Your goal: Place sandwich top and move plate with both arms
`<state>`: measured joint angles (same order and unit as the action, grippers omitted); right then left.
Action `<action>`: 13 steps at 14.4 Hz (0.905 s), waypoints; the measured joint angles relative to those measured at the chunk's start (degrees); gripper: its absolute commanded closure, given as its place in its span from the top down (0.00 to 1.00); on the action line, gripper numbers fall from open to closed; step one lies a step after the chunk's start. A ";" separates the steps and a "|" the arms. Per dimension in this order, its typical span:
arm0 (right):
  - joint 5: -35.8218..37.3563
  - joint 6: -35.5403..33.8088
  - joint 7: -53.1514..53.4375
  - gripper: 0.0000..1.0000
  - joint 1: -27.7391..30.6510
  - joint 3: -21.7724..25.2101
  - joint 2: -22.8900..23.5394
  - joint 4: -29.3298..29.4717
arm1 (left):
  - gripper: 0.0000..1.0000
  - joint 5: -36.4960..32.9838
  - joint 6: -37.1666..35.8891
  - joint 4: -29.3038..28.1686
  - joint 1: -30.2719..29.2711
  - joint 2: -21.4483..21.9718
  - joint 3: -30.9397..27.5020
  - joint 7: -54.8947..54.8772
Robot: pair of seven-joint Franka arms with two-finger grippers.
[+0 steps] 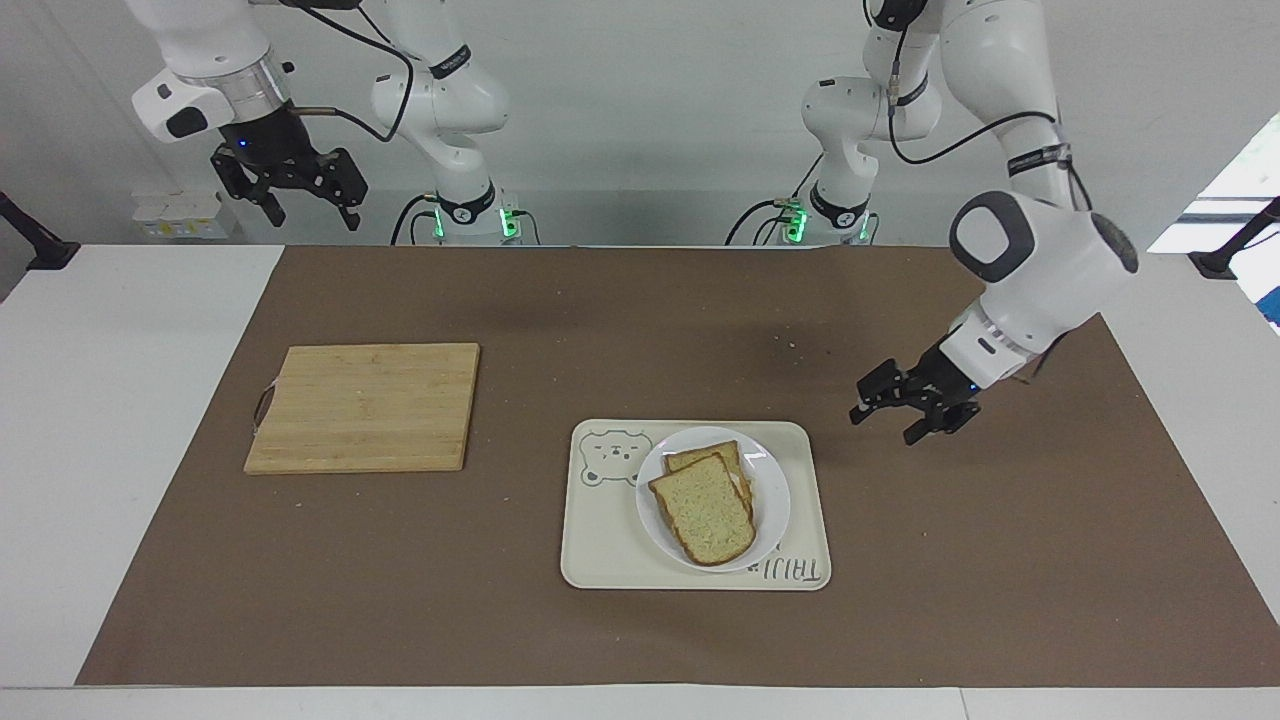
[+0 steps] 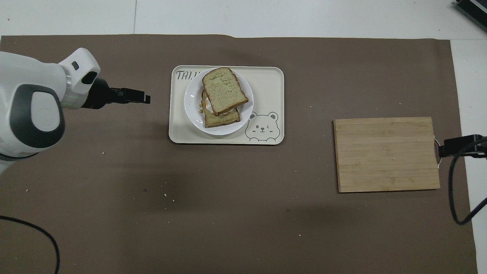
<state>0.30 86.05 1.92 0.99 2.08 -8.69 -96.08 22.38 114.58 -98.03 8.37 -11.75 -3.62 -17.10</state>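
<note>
Bread stacked on the plate, both hands free

Your left hand (image 1: pixel 898 407) hangs over the bare brown mat (image 1: pixel 1000 520) toward the left arm's end of the worktop (image 1: pixel 100 450), well apart from the tray (image 1: pixel 600 545); its fingers are spread apart and hold nothing. Your right hand (image 1: pixel 302 205) waits raised at the right arm's end, above the worktop by the cutting board, fingers likewise apart and empty.

The top slice (image 1: pixel 705 507) lies flat on the sandwich, skewed so that the lower slice (image 1: pixel 712 457) peeks out on the side nearer to the robots. The stack sits on the white plate (image 1: pixel 775 500), and the plate rests on the cream tray with the bear drawing. You will see crumbs on the plate beside the bread in the overhead view.

The wooden cutting board (image 1: pixel 365 406) lies on the mat toward the right arm's end, well apart from the tray, with nothing on it
</note>
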 measured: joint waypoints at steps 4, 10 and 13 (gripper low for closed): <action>0.00 0.00 0.00 1.00 0.01 0.01 0.00 0.00 | 1.00 -12.85 -19.34 11.46 -0.29 3.27 -1.22 0.04; 0.00 0.00 0.00 1.00 0.02 0.01 0.00 0.00 | 1.00 -18.06 -34.67 17.84 -0.46 10.01 -2.50 0.14; 0.00 0.00 -0.06 1.00 0.02 0.01 0.00 0.00 | 1.00 -19.83 -36.96 17.37 -0.46 13.22 -2.51 1.43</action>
<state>0.30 86.05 1.86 1.01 2.09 -8.69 -96.09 2.55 77.63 -80.66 7.91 1.47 -6.12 -15.67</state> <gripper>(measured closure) 0.000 0.000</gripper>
